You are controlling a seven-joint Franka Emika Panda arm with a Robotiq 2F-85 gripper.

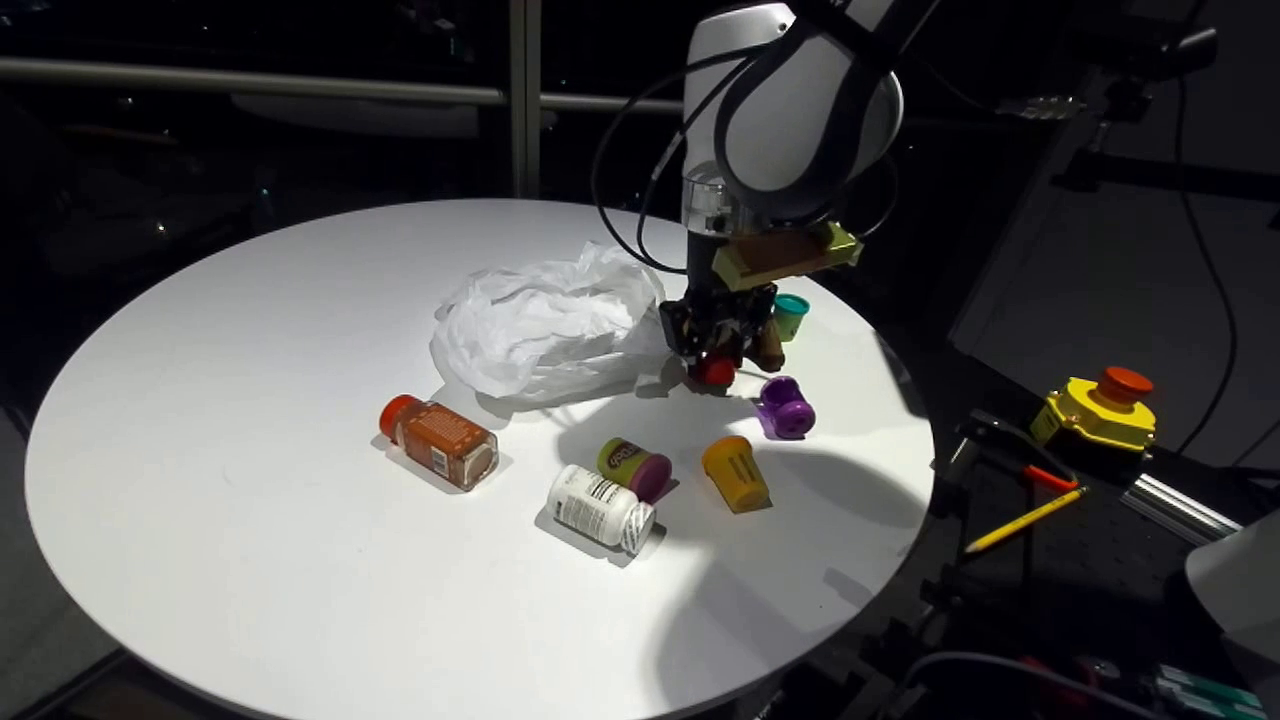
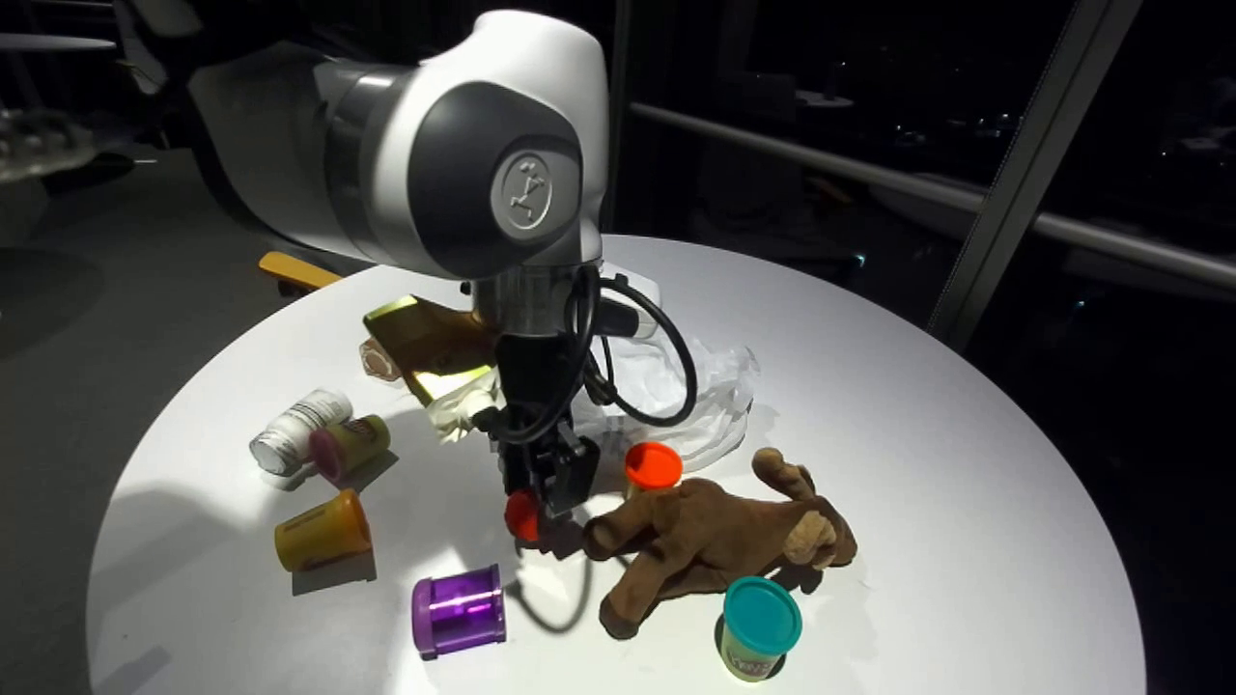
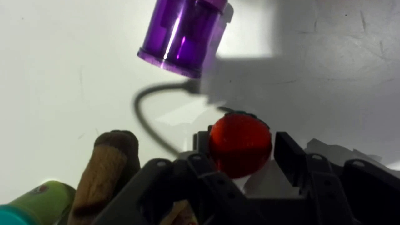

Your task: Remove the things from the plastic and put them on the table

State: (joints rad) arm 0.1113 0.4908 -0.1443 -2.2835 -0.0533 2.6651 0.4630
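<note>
The crumpled white plastic bag (image 1: 545, 335) lies on the round table; the arm partly hides it in an exterior view (image 2: 719, 396). My gripper (image 3: 242, 139) points down beside it, open around a red round thing (image 3: 240, 150). The red thing is close to the left finger, with a thin gap at the right finger. It also shows low at the fingertips in both exterior views (image 1: 716, 371) (image 2: 522, 516). A red-lidded tub (image 2: 654, 466) stands at the bag's edge. A brown plush animal (image 2: 724, 536) lies beside the gripper. Whether anything is inside the bag cannot be told.
On the table (image 1: 250, 580) are a purple cylinder (image 2: 459, 610), a teal-lidded tub (image 2: 761, 623), an orange tub (image 1: 736, 475), a pink-lidded tub (image 1: 635, 468), a white bottle (image 1: 600, 508) and a brown bottle (image 1: 440, 440). A yellow emergency stop (image 1: 1095, 415) stands off the table.
</note>
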